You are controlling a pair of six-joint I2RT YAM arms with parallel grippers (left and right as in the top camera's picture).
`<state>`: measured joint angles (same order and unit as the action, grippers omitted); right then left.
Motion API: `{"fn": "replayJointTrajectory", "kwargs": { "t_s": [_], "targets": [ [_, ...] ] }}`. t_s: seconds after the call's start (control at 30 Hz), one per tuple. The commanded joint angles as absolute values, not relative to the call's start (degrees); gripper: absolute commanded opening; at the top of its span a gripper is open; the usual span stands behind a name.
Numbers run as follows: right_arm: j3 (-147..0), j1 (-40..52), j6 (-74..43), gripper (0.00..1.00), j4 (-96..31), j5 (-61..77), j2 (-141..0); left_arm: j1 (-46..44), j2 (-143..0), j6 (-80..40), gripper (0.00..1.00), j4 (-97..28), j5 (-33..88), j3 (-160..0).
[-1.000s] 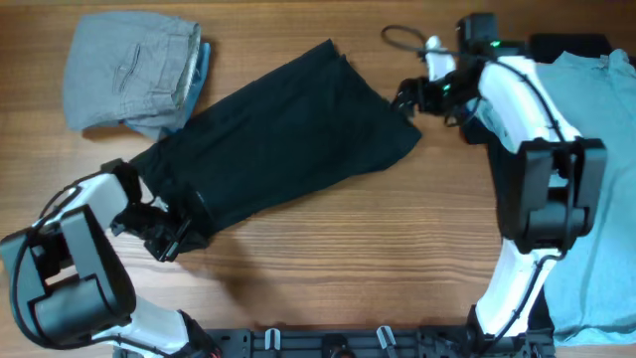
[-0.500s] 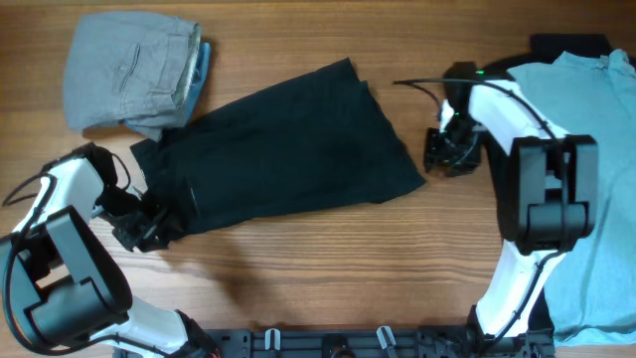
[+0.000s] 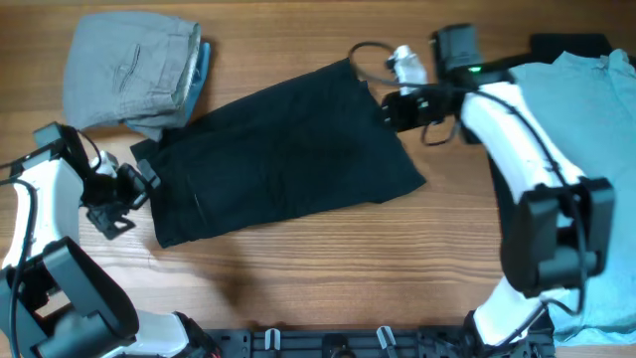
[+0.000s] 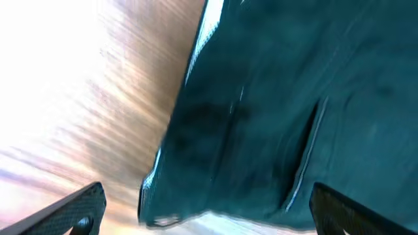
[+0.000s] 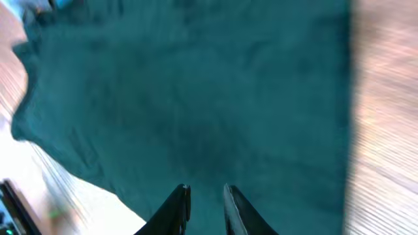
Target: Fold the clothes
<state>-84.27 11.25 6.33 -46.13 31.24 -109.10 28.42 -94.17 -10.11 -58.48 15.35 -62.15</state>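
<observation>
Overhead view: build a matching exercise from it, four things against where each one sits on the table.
Things:
1. dark garment
2. grey folded pile
3. light blue shirt
4. left hand

Places:
A. along the far right edge
B. in the far left corner
C. spread across the middle
D. just off the dark garment's left end

Pairs: 1-C, 2-B, 3-A, 4-D.

Garment (image 3: 283, 149) centre; folded pile (image 3: 129, 75) upper left (just beside); shirt (image 3: 596, 149) far right.
</observation>
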Motion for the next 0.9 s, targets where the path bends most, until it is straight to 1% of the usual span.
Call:
{"fn": "replayJointTrajectory", "kwargs": {
  "t_s": [0.0,0.07,0.13,0.27,0.33,0.5,0.53,0.57,0.6,0.63,0.67,0.7,0.73,0.77,0.87],
  "targets": [
    [-82.7,13.4,5.3,0.17,-45.9,27.0,-116.9,28.7,-94.5,-9.3,1.0,-54.6,19.5,-61.9],
    [-82.7,13.2,3.4,0.14,-46.1,26.9,-121.0,28.6,-96.0,-9.1,1.0,-53.3,19.9,-61.4],
    [-82.7,13.0,2.8,0.14,-46.3,26.9,-123.4,28.6,-97.9,-6.1,1.0,-50.7,19.9,-60.3],
    [-82.7,13.0,2.8,0.14,-46.7,27.0,-123.8,28.2,-102.4,-0.1,1.0,-49.0,19.9,-60.1],
    [-82.7,13.0,2.8,0.14,-46.7,27.0,-123.8,27.6,-105.7,0.0,1.0,-47.9,20.5,-60.1],
    [-82.7,13.0,2.8,0.14,-46.4,27.0,-123.8,19.9,-112.7,4.7,1.0,-46.4,27.0,-60.1],
    [-82.8,13.0,2.8,0.14,-46.3,27.0,-123.8,17.8,-113.4,5.7,0.9,-46.5,27.0,-60.1],
    [-82.8,13.0,2.8,0.15,-46.4,27.3,-123.8,16.1,-113.5,5.8,0.75,-46.7,26.0,-60.1],
    [-82.8,13.0,2.8,0.14,-46.5,27.7,-123.8,14.7,-113.5,5.7,0.5,-47.2,23.9,-60.2],
    [-82.8,13.0,2.9,0.14,-46.6,27.9,-123.8,14.3,-113.5,5.5,0.4,-47.7,22.9,-60.2],
    [-82.8,13.0,2.9,0.14,-46.6,28.1,-123.8,14.4,-113.5,5.6,0.25,-48.4,22.6,-60.2],
    [-82.8,13.0,2.9,0.14,-46.6,28.1,-123.8,14.6,-113.4,5.5,0.16,-49.1,22.4,-60.2],
    [-82.8,12.9,2.9,0.12,-46.6,28.1,-123.8,15.3,-113.4,5.5,0.06,-50.5,22.4,-60.4],
    [-82.9,12.8,2.9,0.11,-47.0,28.1,-123.7,16.0,-113.3,5.5,0.04,-52.6,21.5,-60.9],
    [-84.4,12.1,3.0,0.11,-50.5,27.9,-122.4,18.2,-112.6,2.3,0.04,-64.3,13.0,-66.8]
  ]
}}
